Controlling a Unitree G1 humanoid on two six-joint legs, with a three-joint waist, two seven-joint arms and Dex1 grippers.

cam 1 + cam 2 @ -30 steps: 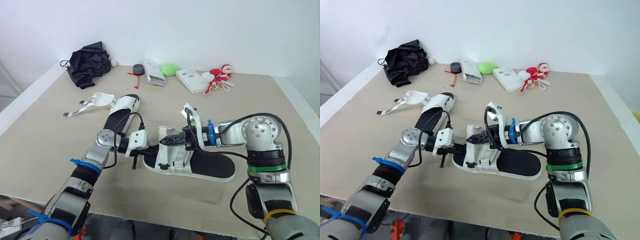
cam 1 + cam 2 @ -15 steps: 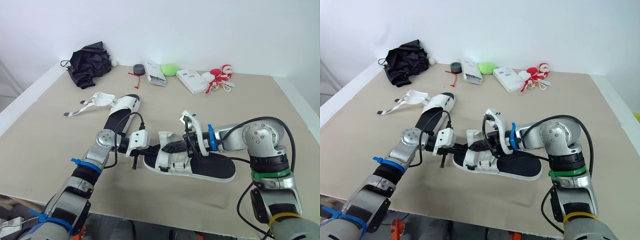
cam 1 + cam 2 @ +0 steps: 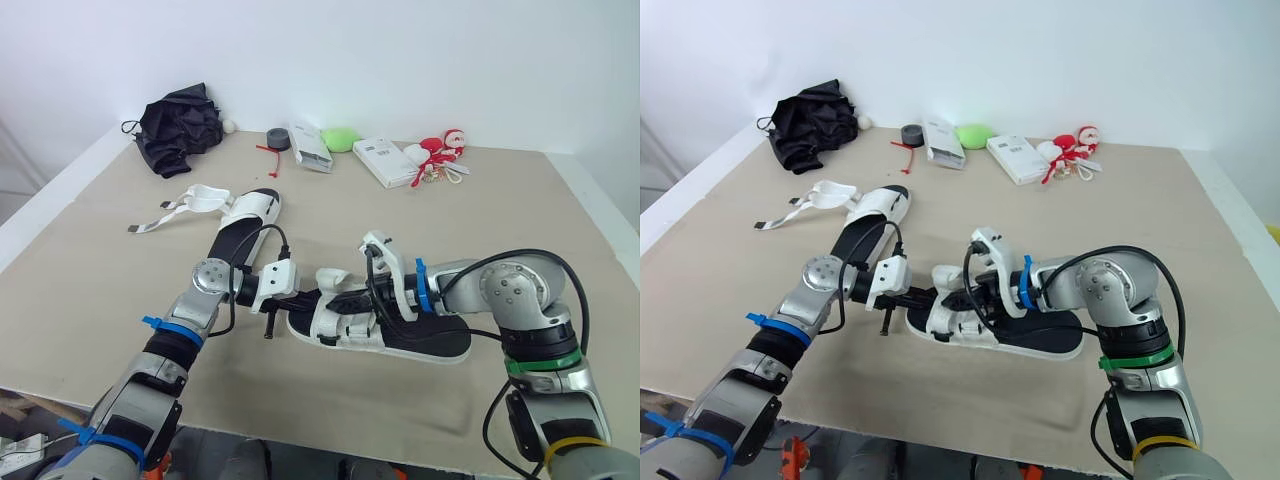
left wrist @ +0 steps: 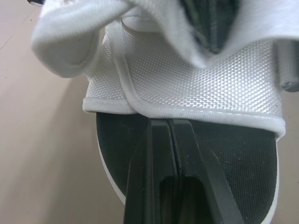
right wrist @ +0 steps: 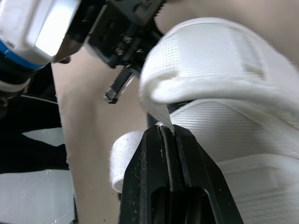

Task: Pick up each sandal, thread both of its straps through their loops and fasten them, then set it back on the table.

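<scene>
Far back on the tabletop (image 3: 90,270) sit a black bundle (image 3: 180,125), a grey roll (image 3: 277,137), a white box (image 3: 308,147), a green lump (image 3: 340,138), another white box (image 3: 385,160) and a red and white toy (image 3: 440,155); all are well apart from the work. Between them and the arms lies the far sandal (image 3: 245,222); its long side runs from near to far, and its loose straps (image 3: 190,200) spread out to the left.

The near sandal (image 3: 440,337) lies on the tabletop close to the near edge, in the middle; its long side runs left to right; the end with the white straps points left, and the bare black end points right. Both grippers crowd in over the strap end and hide part of it.

The left gripper (image 4: 170,123) comes in from the left; its fingers are pressed together over the black sole, and the tips touch the edge of a white band (image 4: 187,88); I cannot tell if it pinches anything. The right gripper (image 5: 167,128) comes in from the right; its fingers are squeezed on a thin bit of a curled strap (image 5: 159,100).
</scene>
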